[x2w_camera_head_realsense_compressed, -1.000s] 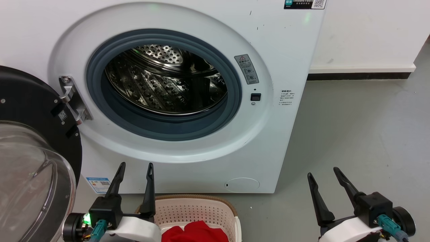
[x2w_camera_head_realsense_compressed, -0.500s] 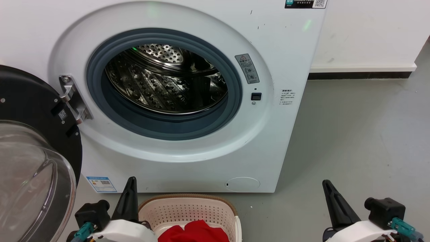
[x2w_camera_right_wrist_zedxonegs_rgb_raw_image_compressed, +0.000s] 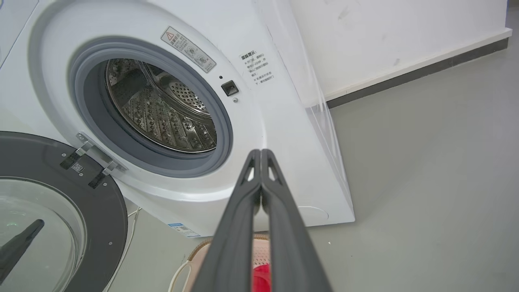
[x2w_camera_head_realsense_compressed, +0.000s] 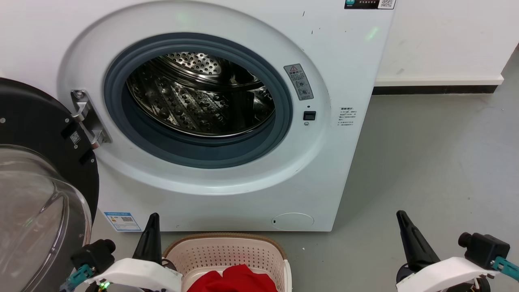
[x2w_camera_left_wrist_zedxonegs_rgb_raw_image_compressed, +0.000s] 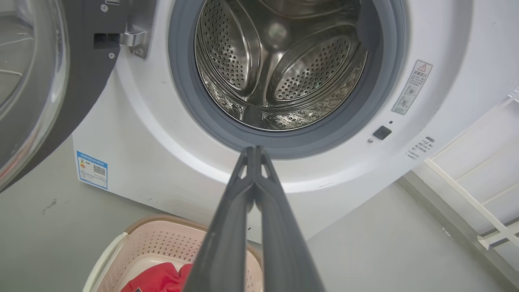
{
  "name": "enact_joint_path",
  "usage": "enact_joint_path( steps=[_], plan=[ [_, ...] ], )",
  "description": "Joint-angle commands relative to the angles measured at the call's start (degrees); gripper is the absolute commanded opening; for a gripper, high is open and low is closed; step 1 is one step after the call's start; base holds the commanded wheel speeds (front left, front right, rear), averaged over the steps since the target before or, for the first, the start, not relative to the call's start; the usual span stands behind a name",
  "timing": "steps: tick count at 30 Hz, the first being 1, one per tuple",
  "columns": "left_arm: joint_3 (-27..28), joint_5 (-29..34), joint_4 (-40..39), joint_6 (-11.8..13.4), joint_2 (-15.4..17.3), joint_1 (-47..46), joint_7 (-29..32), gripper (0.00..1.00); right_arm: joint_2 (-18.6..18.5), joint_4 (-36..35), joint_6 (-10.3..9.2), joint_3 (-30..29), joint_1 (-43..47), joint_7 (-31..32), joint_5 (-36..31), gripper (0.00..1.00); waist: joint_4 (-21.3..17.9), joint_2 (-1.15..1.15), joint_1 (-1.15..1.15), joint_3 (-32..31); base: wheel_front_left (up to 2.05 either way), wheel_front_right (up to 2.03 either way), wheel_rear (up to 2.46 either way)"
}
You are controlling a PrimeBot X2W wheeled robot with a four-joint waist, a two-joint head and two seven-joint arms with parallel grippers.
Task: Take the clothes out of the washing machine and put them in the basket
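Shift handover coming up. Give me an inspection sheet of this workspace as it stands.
Surface: grey floor, a few specks.
Job's things: washer with door open, drum shows no clothes; red clothes lie in basket before it.
Clutter: nothing seen.
Grippers: left gripper shut, right gripper shut, both holding nothing.
Cables: teal plugs at both wrists; what looks like a white cord by washer base.
Surroundings: white wall, dark skirting.
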Motion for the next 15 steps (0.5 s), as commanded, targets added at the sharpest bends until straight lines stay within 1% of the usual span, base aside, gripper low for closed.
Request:
enact_joint_path(
  steps=[1,14,15],
  plan=[
    [0.66,-2.13,-0.53,-0.50,0.08,-1.99,0.42,0.00,-0.48,-0.41,0.00,-0.32,-1.97,0.28,2.53,0.00,0.00,0.00,0.00,0.02,0.00,0.00,0.00],
    [2.38,-12.96,0.43,-1.65,-0.37,-3.04,2.99,0.00,-0.84,1.22,-0.01,-1.32,-3.48,1.30,14.48,0.00,0.03,0.00,0.00,0.24,0.00,0.00,0.00],
    [2.73,-15.25,0.64,-1.93,-0.46,-3.25,3.50,0.00,-0.88,1.59,-0.01,-1.57,-3.76,1.52,16.98,0.00,0.03,0.00,0.00,0.29,0.00,0.00,0.00]
  ],
)
